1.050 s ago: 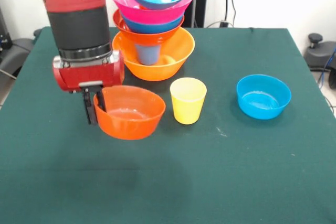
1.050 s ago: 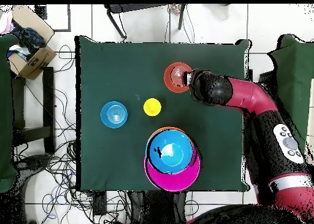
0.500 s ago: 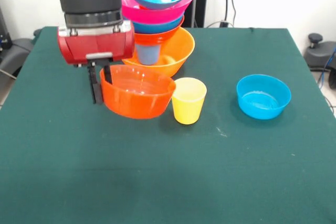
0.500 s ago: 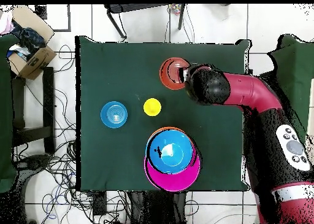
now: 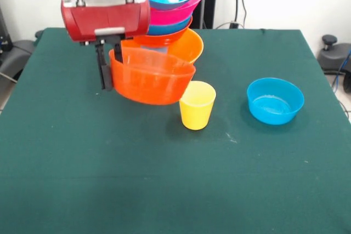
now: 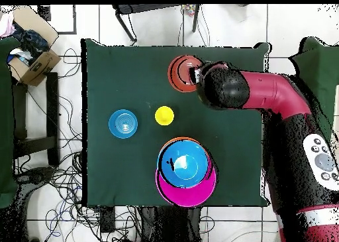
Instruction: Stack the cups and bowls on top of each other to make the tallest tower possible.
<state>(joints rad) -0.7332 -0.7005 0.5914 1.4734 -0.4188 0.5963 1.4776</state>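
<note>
The gripper [image 5: 110, 69], clamping the rim of the red-orange bowl [image 5: 151, 78], is now carrying it clear of the green table [image 5: 164, 190] at upper left, rising beside the tower [image 5: 164, 23], so placing it on top is probably next.

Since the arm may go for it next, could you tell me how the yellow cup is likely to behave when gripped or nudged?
The yellow cup looks like thin plastic, so probably light and a bit flexible under a squeeze. It stands upright, narrower at its base than its rim, so a sideways nudge could tip it. Once tipped, its tapered sides would likely roll it in a curve.
</note>
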